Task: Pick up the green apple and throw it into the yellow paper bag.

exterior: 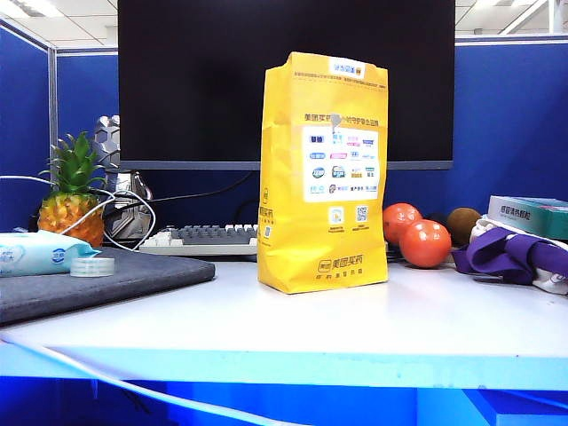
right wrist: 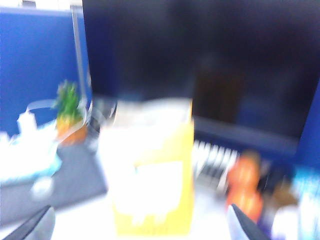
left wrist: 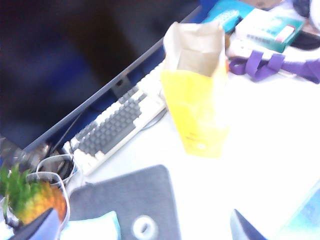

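The green apple is nowhere I can see from any angle. The yellow paper bag (exterior: 324, 173) stands upright near the middle of the white table (exterior: 355, 328), its white panel of small logos facing the front edge. From the left wrist view the bag (left wrist: 197, 107) shows its open mouth, a pale brown inside, but the picture is too soft to tell what lies in it.

The left gripper (left wrist: 145, 227) hangs above the table, looking down over the bag and the grey mat (left wrist: 125, 197); its two dark fingertips sit at opposite corners of the view, spread wide with nothing between them. The right gripper (right wrist: 140, 225) is up in the air on the near side of the bag (right wrist: 150, 175), and its fingertips likewise stand far apart and empty (that view is badly blurred). Neither arm shows in the exterior view.

Behind the bag runs a keyboard (exterior: 200, 238) under a big dark monitor (exterior: 284, 80). On the left, a pineapple (exterior: 73, 200) stands behind the mat, which carries a roll of clear tape (exterior: 92, 266) and a pack of wipes (exterior: 40, 251). On the right, two red-orange fruits (exterior: 415, 235) sit just beside the bag, then a brown one (exterior: 462, 224), a purple cloth (exterior: 510, 253) and a teal box (exterior: 531, 215).
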You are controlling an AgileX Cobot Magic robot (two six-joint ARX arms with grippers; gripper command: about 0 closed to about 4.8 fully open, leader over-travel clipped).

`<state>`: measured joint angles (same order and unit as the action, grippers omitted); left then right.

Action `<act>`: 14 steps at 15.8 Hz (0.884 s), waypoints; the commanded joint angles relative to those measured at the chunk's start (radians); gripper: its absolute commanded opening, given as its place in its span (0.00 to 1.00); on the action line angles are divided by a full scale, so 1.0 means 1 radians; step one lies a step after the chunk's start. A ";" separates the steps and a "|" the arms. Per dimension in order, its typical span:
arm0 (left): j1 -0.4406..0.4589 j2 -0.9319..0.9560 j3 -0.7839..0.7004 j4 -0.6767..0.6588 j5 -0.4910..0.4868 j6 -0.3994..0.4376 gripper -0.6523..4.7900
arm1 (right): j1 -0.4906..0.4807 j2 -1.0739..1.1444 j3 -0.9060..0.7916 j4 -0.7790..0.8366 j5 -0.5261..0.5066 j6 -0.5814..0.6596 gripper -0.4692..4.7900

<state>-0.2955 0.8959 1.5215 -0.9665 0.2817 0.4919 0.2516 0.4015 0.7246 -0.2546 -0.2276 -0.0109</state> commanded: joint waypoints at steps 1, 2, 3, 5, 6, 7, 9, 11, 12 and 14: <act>-0.002 -0.302 -0.214 0.048 -0.126 -0.069 1.00 | 0.000 -0.070 -0.103 -0.047 -0.023 0.064 1.00; -0.002 -0.414 -0.294 0.060 -0.150 -0.128 1.00 | 0.000 -0.089 -0.132 -0.068 -0.030 0.074 1.00; -0.002 -0.512 -0.370 0.079 -0.161 -0.209 1.00 | 0.001 -0.100 -0.158 -0.072 -0.060 0.083 1.00; -0.002 -0.733 -0.550 0.115 -0.181 -0.312 1.00 | 0.001 -0.105 -0.224 -0.069 -0.071 0.113 1.00; -0.002 -0.809 -0.620 0.140 -0.192 -0.354 1.00 | 0.001 -0.106 -0.262 -0.054 -0.070 0.113 1.00; -0.002 -0.856 -0.670 0.166 -0.249 -0.375 1.00 | 0.001 -0.105 -0.306 -0.017 -0.070 0.113 1.00; -0.002 -0.887 -0.774 0.253 -0.290 -0.377 1.00 | 0.000 -0.102 -0.418 0.181 -0.059 0.161 1.00; -0.002 -0.882 -0.880 0.377 -0.289 -0.375 1.00 | 0.000 -0.102 -0.504 0.374 -0.027 0.200 1.00; -0.002 -0.879 -0.971 0.492 -0.283 -0.375 1.00 | 0.000 -0.101 -0.542 0.418 0.099 0.200 1.00; -0.002 -0.879 -1.064 0.622 -0.277 -0.381 1.00 | 0.000 -0.100 -0.557 0.418 0.147 0.199 1.00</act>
<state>-0.2974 0.0158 0.4759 -0.4374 -0.0017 0.1169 0.2504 0.3008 0.1684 0.1394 -0.0925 0.1860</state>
